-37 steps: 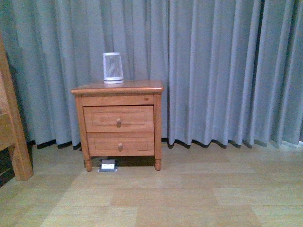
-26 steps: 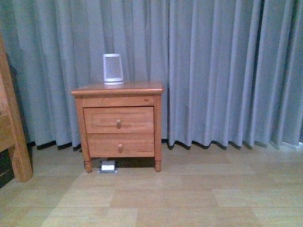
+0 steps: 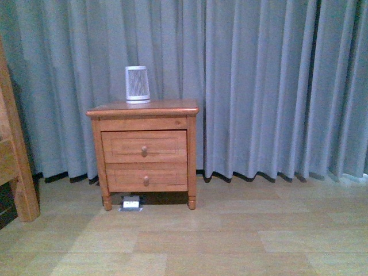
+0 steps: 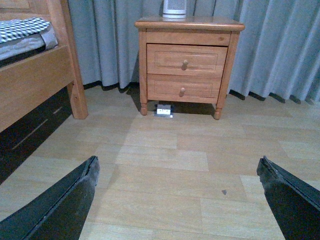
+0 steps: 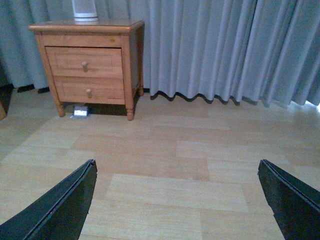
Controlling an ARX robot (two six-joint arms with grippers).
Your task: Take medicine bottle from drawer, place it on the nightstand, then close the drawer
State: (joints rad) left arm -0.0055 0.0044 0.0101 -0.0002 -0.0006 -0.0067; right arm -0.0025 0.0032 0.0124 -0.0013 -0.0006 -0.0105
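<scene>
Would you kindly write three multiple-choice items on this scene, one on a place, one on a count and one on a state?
1. Where does the ribbed device stand? A) on the nightstand B) on a chair C) on a windowsill
2. How many drawers has the nightstand? A) one B) two C) three
3. How is the upper drawer? A) pulled out B) removed C) shut
Answers: 1 A, it rests on the glossy top; 2 B, only the upper drawer and a lower drawer show; 3 C, its front sits flush with the frame.
</scene>
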